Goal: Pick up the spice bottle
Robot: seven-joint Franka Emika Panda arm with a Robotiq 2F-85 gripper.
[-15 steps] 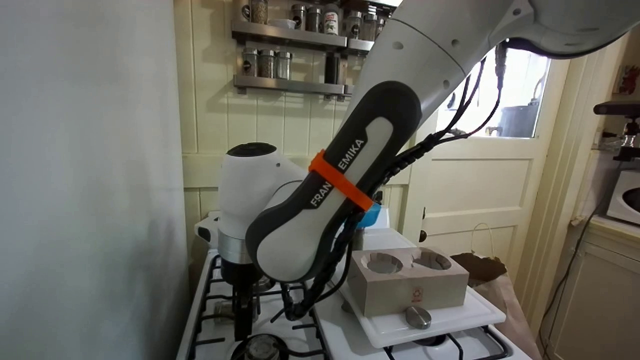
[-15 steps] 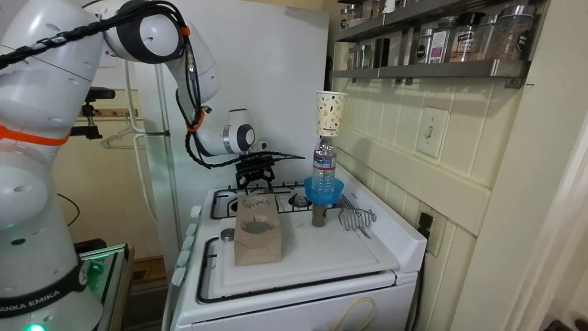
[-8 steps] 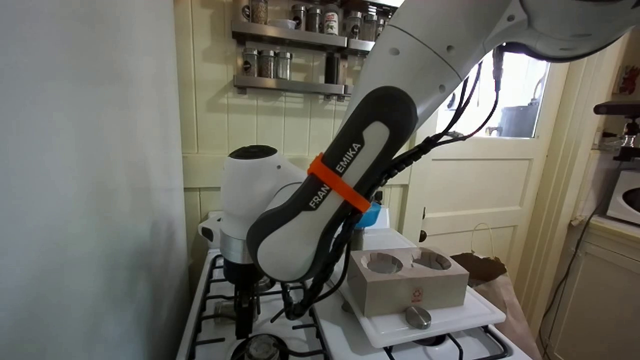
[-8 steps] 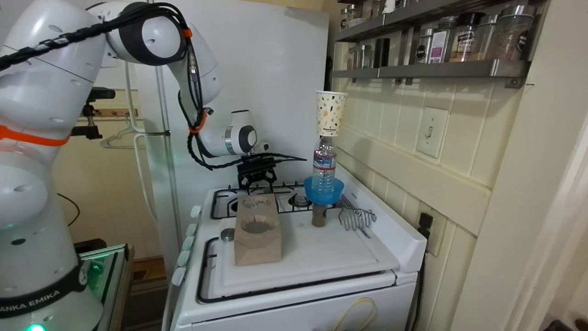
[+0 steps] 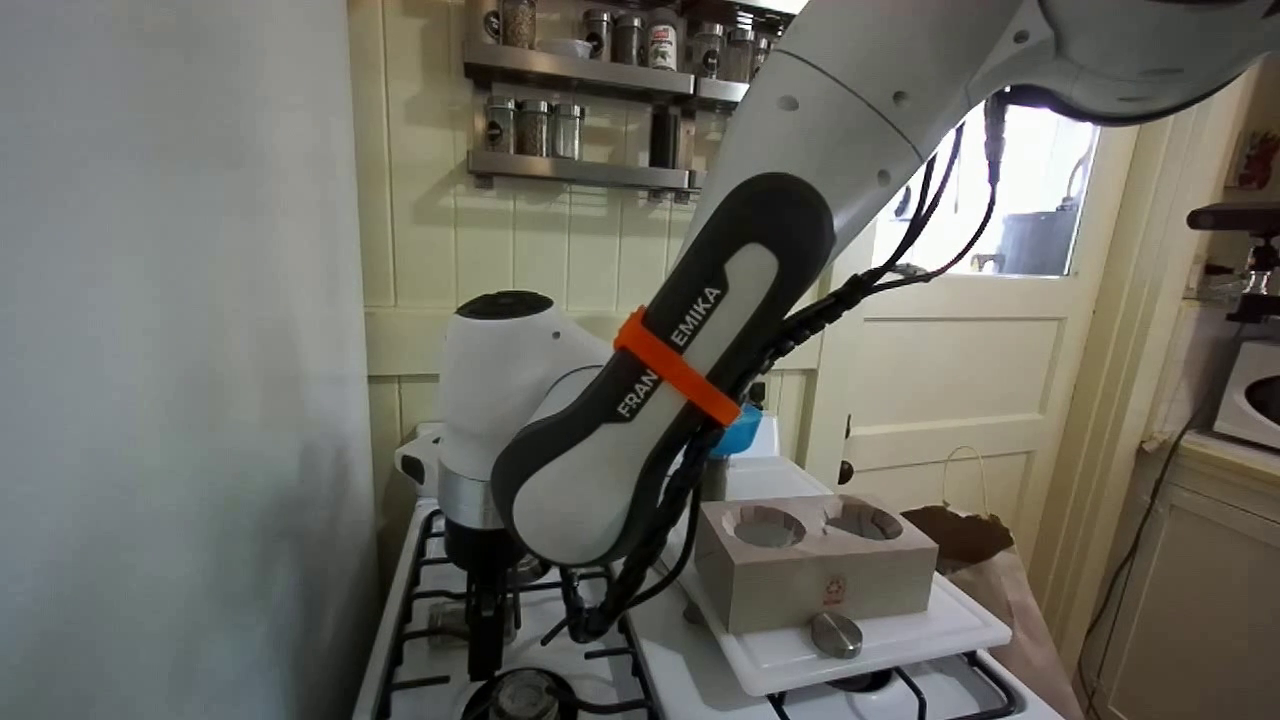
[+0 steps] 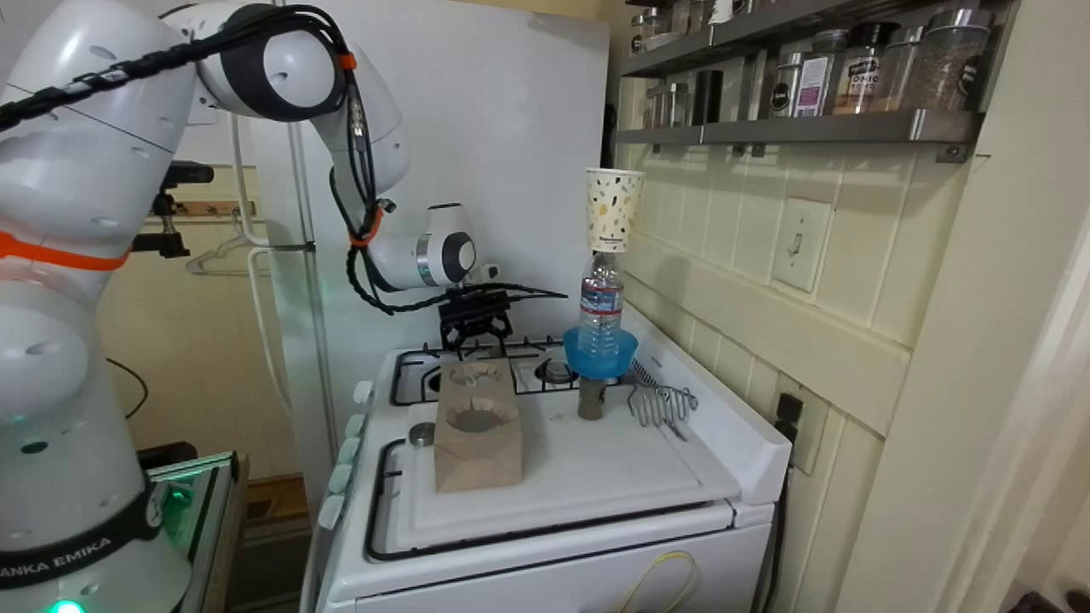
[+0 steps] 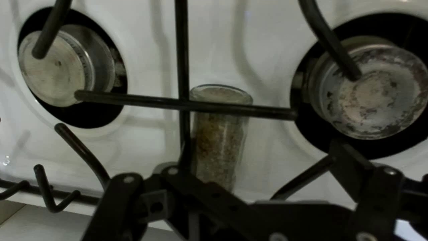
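The spice bottle (image 7: 217,150) is clear glass with brown and reddish contents. It lies on its side on the white stove top, under the black grate bars, between two burners. Its near end is hidden behind my gripper in the wrist view. In an exterior view part of the bottle (image 5: 448,625) shows behind the gripper. My gripper (image 7: 265,159) is open, fingers apart. The left finger is near the bottle's left side and the right finger is well off to its right. The gripper also shows pointing down over the grate in both exterior views (image 5: 487,650) (image 6: 477,336).
Grate bars (image 7: 234,109) cross over the bottle. Burners (image 7: 371,90) flank it. A cardboard holder (image 6: 479,451) with two holes stands on the stove cover. A jar (image 6: 592,398) carries a blue bowl (image 6: 600,362), a water bottle (image 6: 602,298) and a paper cup (image 6: 613,211). A whisk-like wire tool (image 6: 662,406) lies beside.
The arm and gripper shifted very slightly between one second and half a second ago, and are nearly still since. Nothing else has visibly moved.
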